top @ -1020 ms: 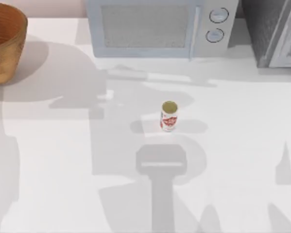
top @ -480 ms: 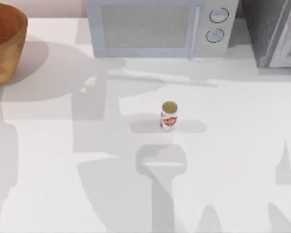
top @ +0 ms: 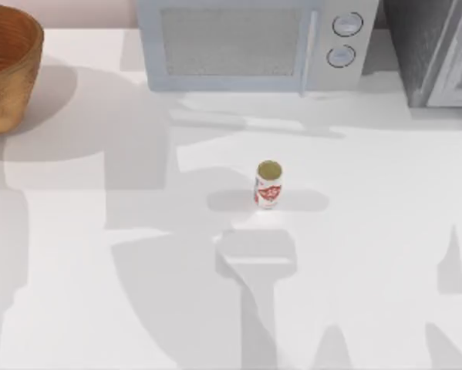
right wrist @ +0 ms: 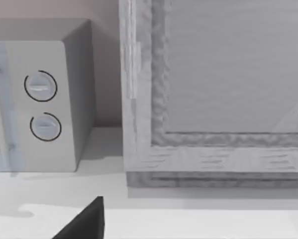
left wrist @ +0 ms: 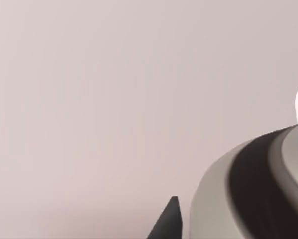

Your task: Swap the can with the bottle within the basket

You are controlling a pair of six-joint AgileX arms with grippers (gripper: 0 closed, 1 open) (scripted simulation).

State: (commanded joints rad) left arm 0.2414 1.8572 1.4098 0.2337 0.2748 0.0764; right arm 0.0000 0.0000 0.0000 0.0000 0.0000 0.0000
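Note:
The can [top: 268, 185], white with red markings and a dull gold-green top, stands upright on the white table near the middle. The basket [top: 7, 73], round, woven and golden-brown, sits at the table's far left corner, cut off by the picture's edge. The bottle is in my left gripper, and the basket's inside is mostly hidden. A dark tip of my left gripper [left wrist: 169, 221] shows against a plain pinkish wall, beside the grey rounded bottle. A dark tip of my right gripper [right wrist: 86, 221] hangs above the table, facing the back right corner.
A pale microwave [top: 250, 42] with two round dials [right wrist: 40, 85] stands along the back edge. A grey cabinet [top: 439, 50] stands at the back right. Arm shadows lie across the table's left and front.
The broad arm shadow on the table's left half has slid further left. The can and the basket have not moved.

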